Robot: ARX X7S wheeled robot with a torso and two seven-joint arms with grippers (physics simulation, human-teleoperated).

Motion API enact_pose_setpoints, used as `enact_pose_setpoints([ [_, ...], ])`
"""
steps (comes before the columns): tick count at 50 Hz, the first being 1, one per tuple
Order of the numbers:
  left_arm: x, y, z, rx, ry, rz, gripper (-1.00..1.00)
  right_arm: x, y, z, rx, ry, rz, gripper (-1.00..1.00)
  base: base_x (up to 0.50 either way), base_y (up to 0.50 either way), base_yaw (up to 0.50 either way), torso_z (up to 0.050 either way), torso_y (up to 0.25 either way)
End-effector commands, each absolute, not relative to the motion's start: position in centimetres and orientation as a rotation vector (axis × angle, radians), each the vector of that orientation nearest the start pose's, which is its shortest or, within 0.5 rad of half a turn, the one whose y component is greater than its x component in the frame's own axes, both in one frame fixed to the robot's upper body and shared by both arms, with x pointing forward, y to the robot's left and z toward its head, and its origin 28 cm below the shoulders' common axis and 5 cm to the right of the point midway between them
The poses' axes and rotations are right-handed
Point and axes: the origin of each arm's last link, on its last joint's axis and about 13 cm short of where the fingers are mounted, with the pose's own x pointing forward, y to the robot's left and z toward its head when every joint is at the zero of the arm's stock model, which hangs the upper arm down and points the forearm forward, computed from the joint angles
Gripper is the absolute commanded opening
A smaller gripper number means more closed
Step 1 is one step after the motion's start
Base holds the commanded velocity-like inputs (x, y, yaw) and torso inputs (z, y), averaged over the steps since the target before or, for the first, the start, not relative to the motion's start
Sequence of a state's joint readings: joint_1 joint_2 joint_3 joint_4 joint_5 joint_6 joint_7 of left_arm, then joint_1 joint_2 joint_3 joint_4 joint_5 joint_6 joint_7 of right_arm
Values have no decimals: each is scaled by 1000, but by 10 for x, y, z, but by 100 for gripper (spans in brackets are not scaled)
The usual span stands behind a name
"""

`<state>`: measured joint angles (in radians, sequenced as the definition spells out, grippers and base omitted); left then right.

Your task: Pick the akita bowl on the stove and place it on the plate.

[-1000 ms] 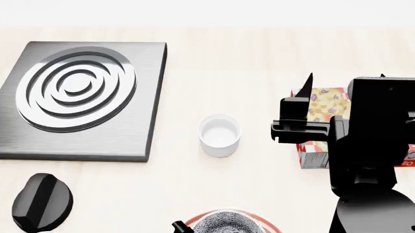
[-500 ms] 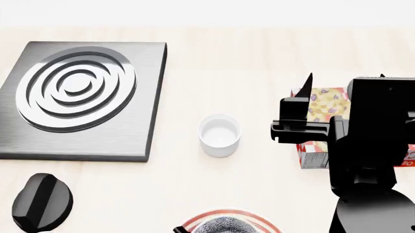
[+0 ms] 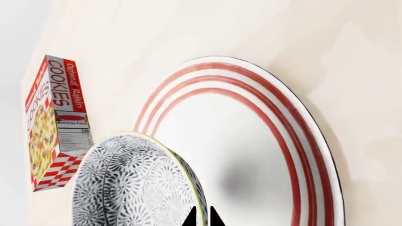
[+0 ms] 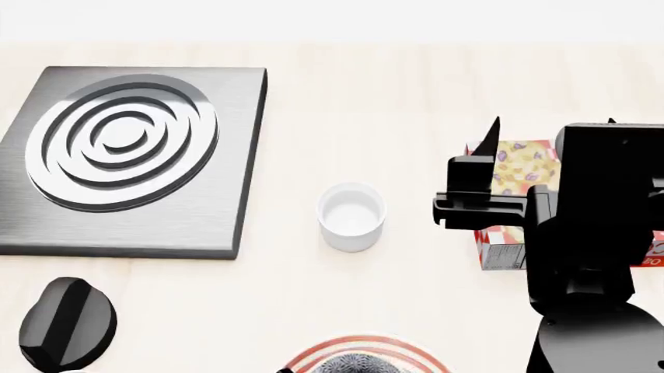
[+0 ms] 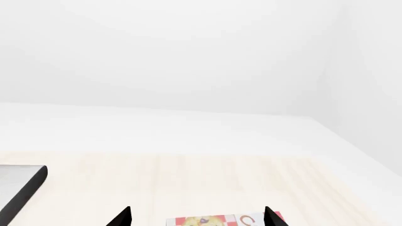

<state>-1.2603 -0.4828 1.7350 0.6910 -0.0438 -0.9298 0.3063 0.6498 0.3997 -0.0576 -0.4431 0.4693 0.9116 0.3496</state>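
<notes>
The akita bowl point(image 3: 135, 188), white with a grey speckled floral pattern, hangs over the plate point(image 3: 301, 141), a wide white plate with red rings. My left gripper point(image 3: 202, 219) is shut on the bowl's rim, one fingertip on each side of the wall. A soft shadow lies on the plate beneath the bowl. In the head view the bowl point(image 4: 358, 364) and the plate point(image 4: 311, 353) show only at the bottom edge. The stove point(image 4: 130, 159) stands bare at the left. My right gripper point(image 5: 198, 217) is open and holds nothing.
A small plain white cup point(image 4: 352, 216) stands mid-table. The black knob point(image 4: 68, 322) lies near the stove's front. A cookie box point(image 4: 514, 202) sits under my right arm point(image 4: 586, 233); it also shows in the left wrist view point(image 3: 53, 117).
In the head view the bowl has slid toward the bottom edge, uncovering more of the plate's red rings. The right arm has not moved.
</notes>
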Motion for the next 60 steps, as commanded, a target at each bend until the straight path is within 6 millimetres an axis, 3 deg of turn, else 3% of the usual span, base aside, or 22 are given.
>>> enact_pose_setpoints([
  [1, 227, 128, 176, 1462, -140, -1264, -100, 278, -147, 214, -71, -143, -127, 100, 0, 0, 0, 0, 0],
  [54, 224, 129, 165, 1468, -133, -1262, -100, 279, -147, 213, -73, -142, -125, 100, 0, 0, 0, 0, 0],
  [55, 224, 128, 165, 1466, -133, -1261, 100, 279, -147, 213, -73, -142, -125, 100, 0, 0, 0, 0, 10],
  [60, 224, 127, 165, 1465, -141, -1256, 100, 279, -147, 213, -73, -141, -125, 100, 0, 0, 0, 0, 0],
])
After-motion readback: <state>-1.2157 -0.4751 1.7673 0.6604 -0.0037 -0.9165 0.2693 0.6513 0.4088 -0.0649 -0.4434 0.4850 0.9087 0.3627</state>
